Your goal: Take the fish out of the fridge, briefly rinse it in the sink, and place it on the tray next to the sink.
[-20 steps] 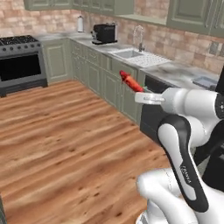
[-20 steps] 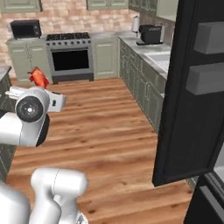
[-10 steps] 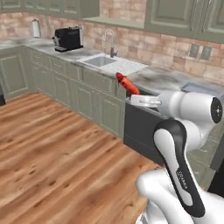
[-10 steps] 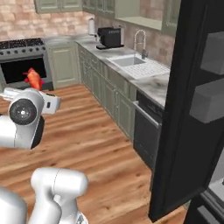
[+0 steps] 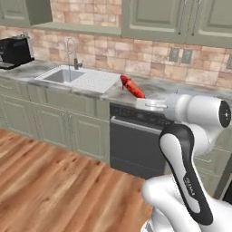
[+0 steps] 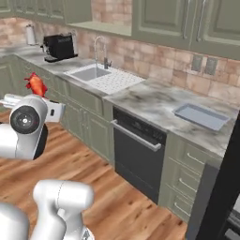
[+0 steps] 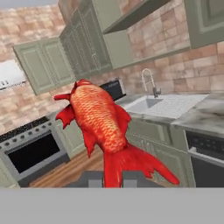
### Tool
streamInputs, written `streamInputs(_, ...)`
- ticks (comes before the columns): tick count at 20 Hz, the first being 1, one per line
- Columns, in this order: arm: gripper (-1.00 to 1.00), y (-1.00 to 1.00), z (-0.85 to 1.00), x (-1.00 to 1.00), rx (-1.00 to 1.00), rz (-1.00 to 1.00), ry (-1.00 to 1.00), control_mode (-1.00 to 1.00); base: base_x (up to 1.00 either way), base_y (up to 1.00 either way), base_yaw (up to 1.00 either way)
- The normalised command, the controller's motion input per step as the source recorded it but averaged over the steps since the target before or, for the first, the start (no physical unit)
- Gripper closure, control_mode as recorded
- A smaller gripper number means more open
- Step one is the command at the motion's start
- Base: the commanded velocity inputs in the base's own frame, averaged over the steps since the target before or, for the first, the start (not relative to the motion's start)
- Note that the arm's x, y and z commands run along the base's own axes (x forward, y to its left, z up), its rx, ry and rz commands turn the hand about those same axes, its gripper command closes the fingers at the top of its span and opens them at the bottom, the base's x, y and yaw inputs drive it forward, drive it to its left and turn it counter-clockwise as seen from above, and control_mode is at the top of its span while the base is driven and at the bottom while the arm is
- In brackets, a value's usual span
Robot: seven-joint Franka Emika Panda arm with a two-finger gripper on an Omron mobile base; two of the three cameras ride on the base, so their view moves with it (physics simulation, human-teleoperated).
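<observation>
The red-orange fish (image 7: 103,127) stands tail-down between my fingertips, and my gripper (image 7: 113,177) is shut on its tail. From the left base view the fish (image 5: 132,87) sticks up out of the gripper (image 5: 139,96) over the marble counter, to the right of the sink (image 5: 61,76). The right base view has the fish (image 6: 36,84) above my white hand, left of the sink (image 6: 89,72) with its chrome faucet (image 6: 99,49). The grey-blue tray (image 6: 201,116) lies on the counter right of the sink. The dark fridge door (image 6: 225,187) fills the right edge.
A black dishwasher (image 6: 138,150) sits under the counter between sink and tray. A black coffee machine (image 6: 58,47) stands left of the sink. The stove (image 7: 35,148) is further left. Green wall cabinets (image 5: 181,20) hang above, and wooden floor (image 5: 50,181) lies in front of the counter.
The whole picture has shifted: the base has moved, so the sink counter and dishwasher now lie straight ahead and closer. The fish stays held in the gripper.
</observation>
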Motion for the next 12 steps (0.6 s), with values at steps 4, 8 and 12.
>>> streamInputs(4,1.00,0.00,0.00,0.00,0.00,0.00,0.00,1.00,1.00,1.00,-0.47)
streamInputs(8,1.00,0.00,0.00,0.00,0.00,0.00,0.00,1.00,1.00,1.00,-0.44)
streamInputs(12,1.00,0.00,0.00,0.00,0.00,0.00,0.00,1.00,1.00,0.97,-0.45)
